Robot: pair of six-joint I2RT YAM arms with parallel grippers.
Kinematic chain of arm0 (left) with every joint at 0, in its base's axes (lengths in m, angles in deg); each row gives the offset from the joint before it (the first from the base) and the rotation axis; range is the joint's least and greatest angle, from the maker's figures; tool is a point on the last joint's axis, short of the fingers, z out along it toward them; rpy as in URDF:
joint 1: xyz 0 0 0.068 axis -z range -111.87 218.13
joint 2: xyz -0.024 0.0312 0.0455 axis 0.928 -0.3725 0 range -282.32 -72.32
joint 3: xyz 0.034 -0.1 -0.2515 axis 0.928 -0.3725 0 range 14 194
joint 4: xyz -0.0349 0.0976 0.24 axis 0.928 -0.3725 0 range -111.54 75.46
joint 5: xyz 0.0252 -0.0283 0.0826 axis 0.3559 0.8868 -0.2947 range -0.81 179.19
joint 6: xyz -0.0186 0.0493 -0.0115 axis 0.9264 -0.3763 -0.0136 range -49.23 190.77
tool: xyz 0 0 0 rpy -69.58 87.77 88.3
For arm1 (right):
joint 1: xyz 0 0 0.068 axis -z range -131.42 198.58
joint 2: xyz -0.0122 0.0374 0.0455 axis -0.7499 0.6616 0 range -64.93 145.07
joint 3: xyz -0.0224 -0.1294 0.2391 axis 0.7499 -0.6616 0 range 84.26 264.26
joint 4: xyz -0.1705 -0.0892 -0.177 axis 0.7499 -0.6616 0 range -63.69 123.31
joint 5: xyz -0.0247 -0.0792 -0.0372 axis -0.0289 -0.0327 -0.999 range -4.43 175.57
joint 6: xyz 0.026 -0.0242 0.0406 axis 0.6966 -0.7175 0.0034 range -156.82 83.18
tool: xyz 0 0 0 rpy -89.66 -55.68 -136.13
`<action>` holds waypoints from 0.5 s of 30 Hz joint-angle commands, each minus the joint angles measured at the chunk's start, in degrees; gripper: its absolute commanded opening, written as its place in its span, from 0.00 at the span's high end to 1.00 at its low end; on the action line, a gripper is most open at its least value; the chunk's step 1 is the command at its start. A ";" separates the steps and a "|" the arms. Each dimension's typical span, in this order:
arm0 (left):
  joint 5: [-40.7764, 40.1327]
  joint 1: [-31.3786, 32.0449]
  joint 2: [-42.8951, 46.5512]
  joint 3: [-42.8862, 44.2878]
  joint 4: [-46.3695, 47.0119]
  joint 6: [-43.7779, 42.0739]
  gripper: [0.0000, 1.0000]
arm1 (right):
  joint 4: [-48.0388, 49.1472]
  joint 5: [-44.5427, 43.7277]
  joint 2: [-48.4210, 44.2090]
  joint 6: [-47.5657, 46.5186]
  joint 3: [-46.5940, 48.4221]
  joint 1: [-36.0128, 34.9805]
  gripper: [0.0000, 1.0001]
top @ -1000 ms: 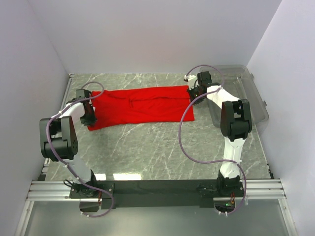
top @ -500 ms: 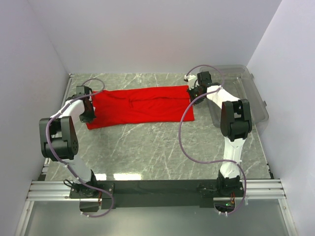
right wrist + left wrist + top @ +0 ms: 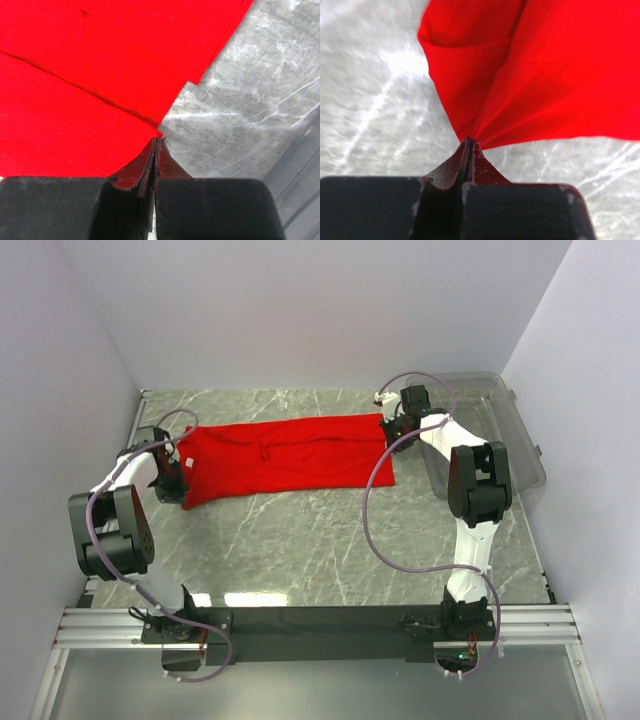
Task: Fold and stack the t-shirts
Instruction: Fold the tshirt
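The red t-shirt lay flat just beside the clear bin, the right gripper clamped on its bin-side edge and the left gripper pinched shut on the end farthest from the bin, probably to hold it taut for a fold.

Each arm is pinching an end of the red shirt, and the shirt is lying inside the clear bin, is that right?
Not quite. The shirt lies on the table, beside the bin, not inside it, as the top view shows. The rest holds: the left fingers and the right fingers are each shut on an end of the shirt.
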 commanded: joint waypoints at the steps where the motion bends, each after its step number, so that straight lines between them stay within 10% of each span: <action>1: 4.34 -0.86 4.62 -2.29 0.58 1.57 0.99 | 1.85 -0.29 -0.28 0.55 0.95 0.38 1.00; 15: 4.09 -6.22 1.64 -5.99 3.22 4.91 0.99 | 2.46 -2.57 0.07 1.34 1.13 0.56 1.00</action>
